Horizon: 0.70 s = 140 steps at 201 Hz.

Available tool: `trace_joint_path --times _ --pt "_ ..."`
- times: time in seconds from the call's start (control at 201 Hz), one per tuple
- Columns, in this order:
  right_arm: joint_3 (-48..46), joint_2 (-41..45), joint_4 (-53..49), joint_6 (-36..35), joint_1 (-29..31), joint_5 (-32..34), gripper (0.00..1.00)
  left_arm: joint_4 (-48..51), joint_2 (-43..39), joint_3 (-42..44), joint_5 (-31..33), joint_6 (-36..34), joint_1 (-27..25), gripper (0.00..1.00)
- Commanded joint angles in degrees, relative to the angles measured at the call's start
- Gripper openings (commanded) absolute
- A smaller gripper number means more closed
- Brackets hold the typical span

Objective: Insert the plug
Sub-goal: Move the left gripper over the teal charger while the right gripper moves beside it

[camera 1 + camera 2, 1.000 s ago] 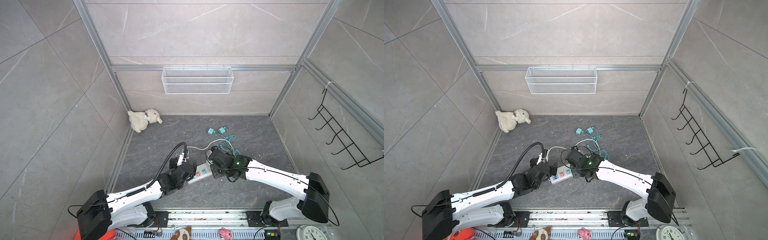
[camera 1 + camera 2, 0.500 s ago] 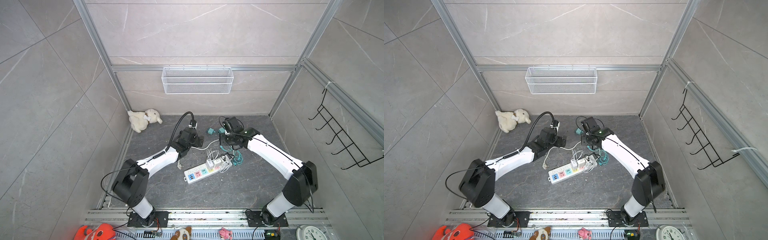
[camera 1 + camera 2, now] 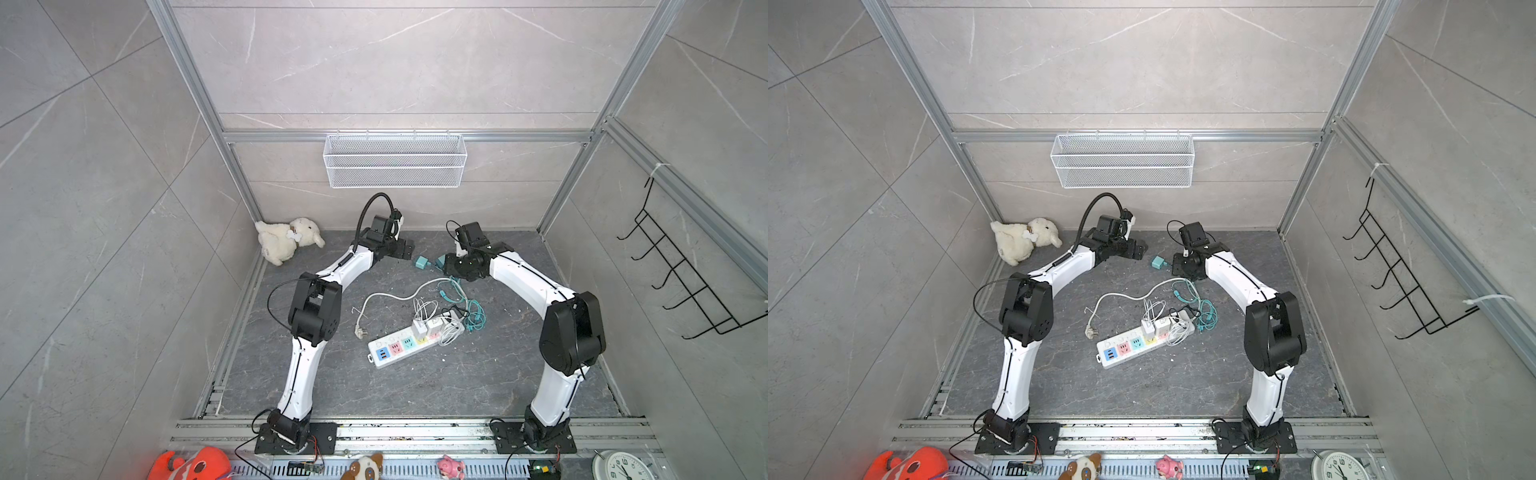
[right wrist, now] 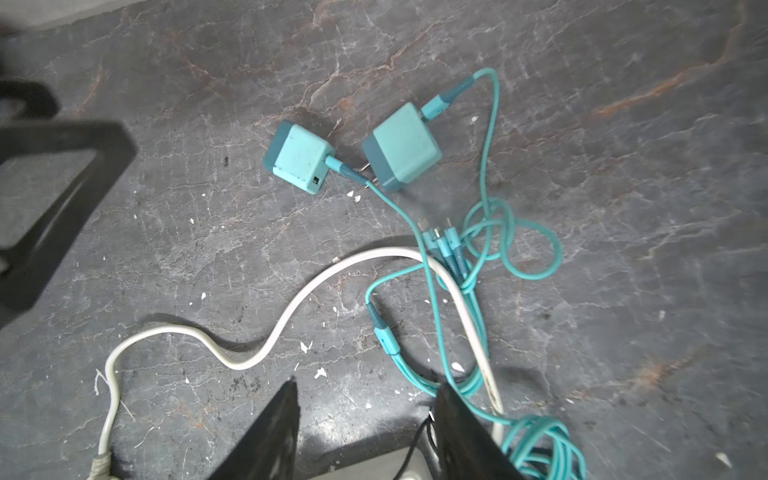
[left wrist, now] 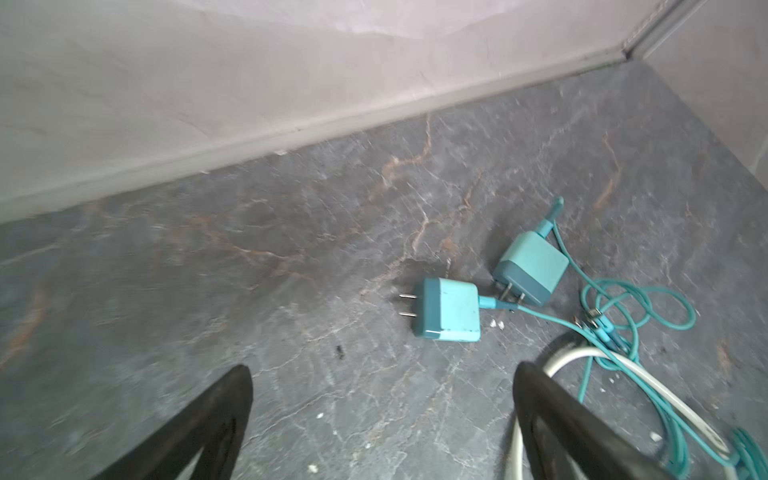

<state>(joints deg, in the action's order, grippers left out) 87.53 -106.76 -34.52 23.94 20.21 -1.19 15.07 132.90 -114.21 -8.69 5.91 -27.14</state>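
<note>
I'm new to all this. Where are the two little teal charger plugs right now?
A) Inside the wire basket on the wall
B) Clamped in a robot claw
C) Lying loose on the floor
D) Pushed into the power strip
C: one teal charger and its twin lie on the dark floor with prongs bare, away from the power strip.

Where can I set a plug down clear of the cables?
Widest bare floor lies between the power strip and the front rail. A smaller patch sits between the plush lamb and the teal chargers. Crowded: the cable tangle behind the strip.
</note>
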Motion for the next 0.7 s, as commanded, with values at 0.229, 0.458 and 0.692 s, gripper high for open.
trace_joint_path --times 0.229,0.458,0.692 --pt "-10.77 9.99 3.01 1.05 -0.33 -1.84 0.53 0.61 8.41 -7.06 -5.19 3.24 -0.35 0.98" --pt "-15.33 12.03 2.97 1.15 -0.33 -2.89 0.52 -5.41 13.18 -10.32 -8.72 7.57 -0.54 0.97" --pt "-18.77 15.51 2.64 1.39 -0.34 -2.8 0.51 -9.44 17.51 -13.14 -10.69 11.66 -1.54 0.97"
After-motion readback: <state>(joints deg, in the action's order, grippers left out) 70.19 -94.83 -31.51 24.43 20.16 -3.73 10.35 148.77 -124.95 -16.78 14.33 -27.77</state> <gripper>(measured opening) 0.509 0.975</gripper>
